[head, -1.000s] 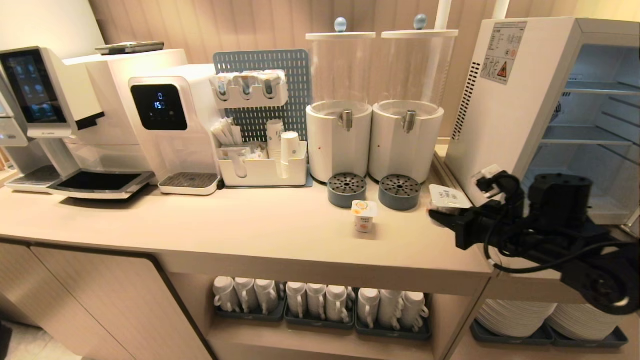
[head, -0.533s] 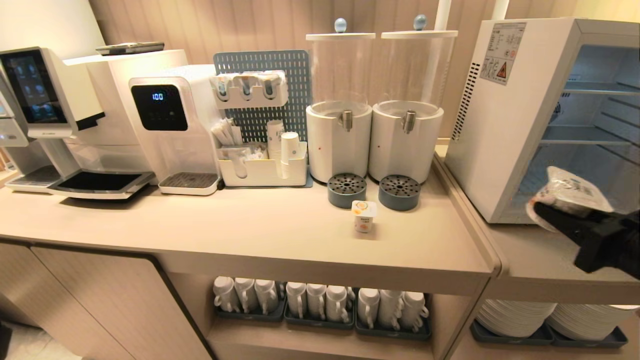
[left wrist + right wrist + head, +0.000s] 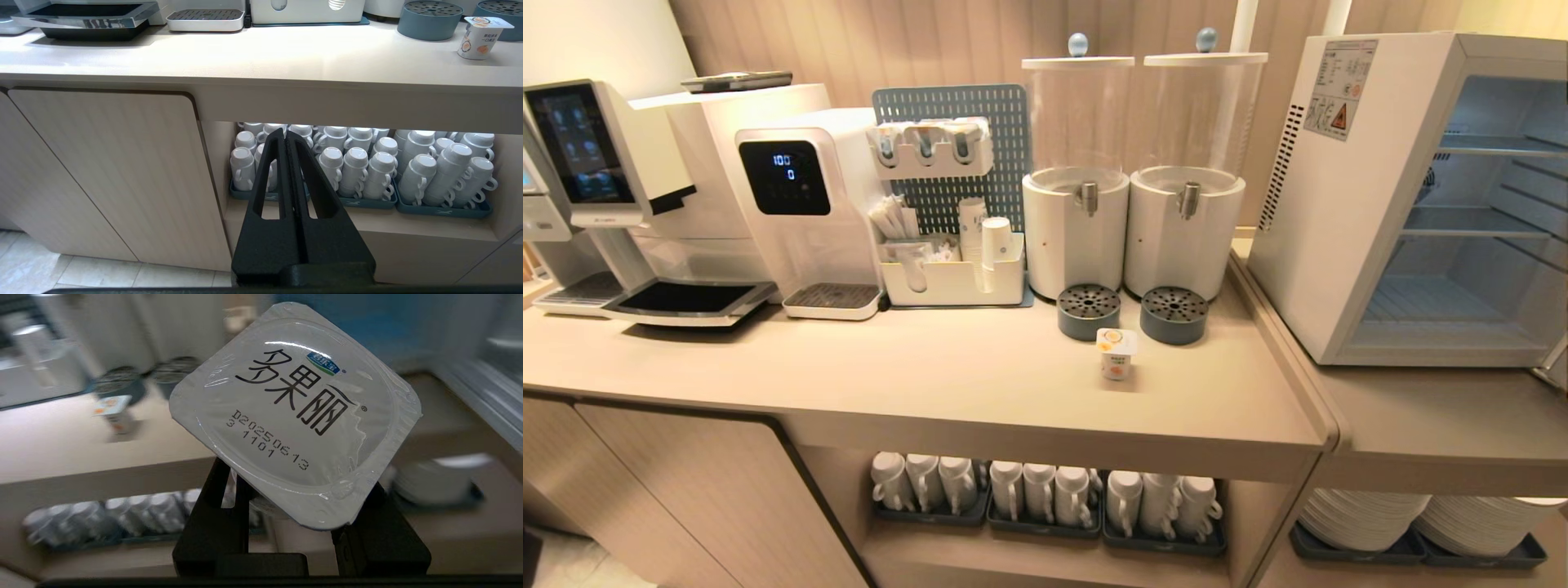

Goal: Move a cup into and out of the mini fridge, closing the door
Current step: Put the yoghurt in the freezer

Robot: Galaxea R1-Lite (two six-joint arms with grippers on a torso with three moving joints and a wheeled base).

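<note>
- We see the mini fridge [image 3: 1347,204] at about three o'clock in the head view, standing on the lower counter [image 3: 1437,416]; its interior is exposed, wire shelves bare; the door shows only as a sliver of frame [image 3: 1553,366] at the right edge, swung wide.
- Our right gripper [image 3: 286,522] appears only in its own wrist view; its fingers [image 3: 216,522] are clamped on a sealed cup [image 3: 296,416], whose square foil lid with printed characters and a date code faces the camera, tilted; the background is blurred, so we cannot tell how near the fridge it is.
- A second small cup [image 3: 1116,353], with an orange label, stands upright on the main counter [image 3: 915,367] at about six o'clock from the two grey drip trays [image 3: 1131,312] under the drink dispensers [image 3: 1131,171].
- Our left gripper [image 3: 286,136] has its fingers pressed together, holding nothing; it hangs low before the cabinet, pointing at the shelf of white mugs [image 3: 367,167].
</note>
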